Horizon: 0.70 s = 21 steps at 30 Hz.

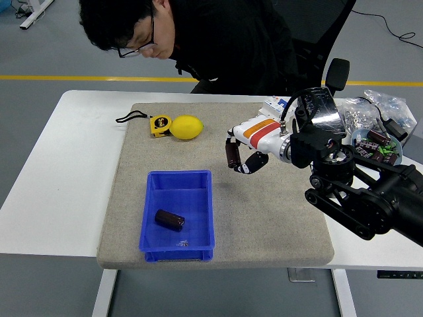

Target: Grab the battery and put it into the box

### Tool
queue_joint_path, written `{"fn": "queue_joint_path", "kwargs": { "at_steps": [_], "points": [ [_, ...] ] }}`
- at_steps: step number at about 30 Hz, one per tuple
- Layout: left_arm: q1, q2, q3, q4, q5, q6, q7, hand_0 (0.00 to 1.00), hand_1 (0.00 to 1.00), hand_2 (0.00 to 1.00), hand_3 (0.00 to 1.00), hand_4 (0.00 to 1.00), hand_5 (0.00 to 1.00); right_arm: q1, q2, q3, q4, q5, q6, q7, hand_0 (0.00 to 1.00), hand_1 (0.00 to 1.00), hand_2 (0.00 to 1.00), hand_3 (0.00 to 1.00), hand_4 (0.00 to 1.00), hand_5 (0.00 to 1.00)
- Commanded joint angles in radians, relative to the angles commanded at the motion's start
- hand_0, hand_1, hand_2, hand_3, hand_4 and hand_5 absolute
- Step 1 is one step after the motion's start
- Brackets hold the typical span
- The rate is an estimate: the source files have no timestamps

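My right hand (239,157) is shut on a dark cylindrical battery (232,154), held upright above the grey mat (264,211), a little right of and beyond the blue box (178,213). Another dark battery (170,219) lies inside the box on its floor. The left arm is out of view.
A yellow lemon (186,127) and a yellow tape measure (158,125) lie at the mat's far left. A white breaker block (274,105), a black device (324,112), a bowl of batteries (377,146) and plastic bags (380,109) sit at the right. A person (198,39) leans over the far edge.
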Motion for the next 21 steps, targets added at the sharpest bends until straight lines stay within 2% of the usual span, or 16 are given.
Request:
{"fn": "queue_joint_path", "kwargs": {
  "at_steps": [7,10,11,16,17,21],
  "points": [
    [0.004,0.002,-0.006,-0.001,0.010,-0.002,0.003,0.722,0.688,0.670,0.584,0.631,0.542,-0.005,0.038,-0.075,0.170,0.006,0.029,-0.045,0.288,0.422,0.536,0.542,0.774,0.223],
    [0.003,0.004,-0.004,-0.002,0.010,-0.003,0.004,0.722,0.688,0.670,0.584,0.631,0.542,-0.003,0.058,-0.111,0.191,0.008,0.034,-0.057,0.288,0.422,0.536,0.542,0.774,0.223],
    [0.003,0.004,-0.005,-0.002,0.012,-0.003,0.005,0.721,0.688,0.669,0.584,0.631,0.542,-0.001,0.066,-0.126,0.188,0.010,0.037,-0.061,0.405,0.574,0.751,0.850,0.920,0.315],
    [0.000,0.006,0.002,-0.003,0.003,-0.002,0.004,0.721,0.688,0.669,0.584,0.631,0.542,-0.001,0.085,-0.147,0.164,0.023,0.037,-0.091,0.405,0.574,0.751,0.850,0.920,0.315],
    [-0.001,0.006,0.004,-0.003,0.001,-0.001,0.004,0.721,0.687,0.669,0.584,0.631,0.542,0.000,0.086,-0.146,0.161,0.021,0.040,-0.094,0.565,0.691,0.931,0.998,0.998,0.420],
    [-0.005,0.007,0.011,-0.002,-0.007,-0.001,0.003,0.721,0.687,0.669,0.584,0.631,0.542,0.006,0.083,-0.142,0.153,0.023,0.047,-0.099,0.565,0.691,0.931,0.998,0.998,0.420]
  ]
}}
